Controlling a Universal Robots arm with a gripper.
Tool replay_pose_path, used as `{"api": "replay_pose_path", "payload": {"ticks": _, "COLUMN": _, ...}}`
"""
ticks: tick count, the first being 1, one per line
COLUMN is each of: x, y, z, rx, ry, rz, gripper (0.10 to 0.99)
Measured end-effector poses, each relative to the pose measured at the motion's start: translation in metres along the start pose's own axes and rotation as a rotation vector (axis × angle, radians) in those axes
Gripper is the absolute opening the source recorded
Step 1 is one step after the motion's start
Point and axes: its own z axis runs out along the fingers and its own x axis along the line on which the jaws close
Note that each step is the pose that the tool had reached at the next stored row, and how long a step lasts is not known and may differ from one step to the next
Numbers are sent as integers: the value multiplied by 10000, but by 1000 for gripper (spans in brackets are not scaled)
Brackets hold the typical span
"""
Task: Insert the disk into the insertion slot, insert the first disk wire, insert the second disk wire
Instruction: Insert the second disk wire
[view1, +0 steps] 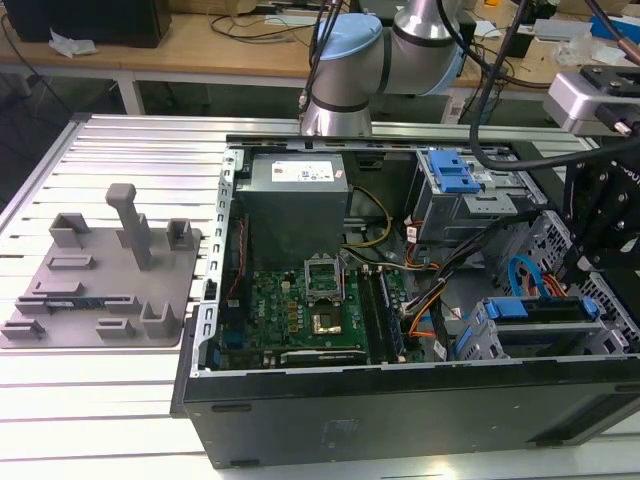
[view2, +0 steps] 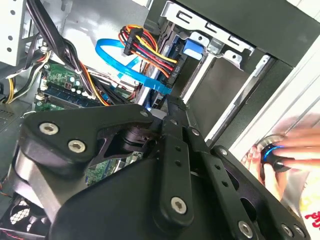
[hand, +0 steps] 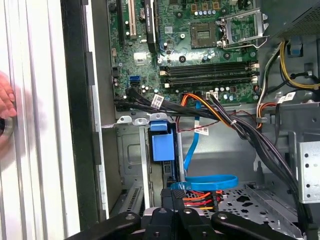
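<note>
**Inside and around the open computer case**

The computer case (view1: 400, 400) lay open on the slatted table (view1: 130, 140). Inside it, the motherboard (view1: 300, 310) sat toward the exterior view's left, the power supply (view1: 295, 200) behind it. The drive cage (view1: 540, 330) stood at the case's right end, the disk (view1: 535, 308) in it. A moulded tray (view1: 100, 280) rested outside the case, to its left.

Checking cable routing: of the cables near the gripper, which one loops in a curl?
The second disk wire: thin, flat and light blue, it curls in a loop beside the gripper, unlike the straight-running orange-and-black wire bundle.
</note>
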Motion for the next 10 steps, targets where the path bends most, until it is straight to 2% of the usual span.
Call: {"api": "replay_pose_path", "payload": {"ticks": 10, "x": 0, "y": 0, "z": 0, "rx": 2, "ry": 37, "rz": 0, "gripper": 106}}
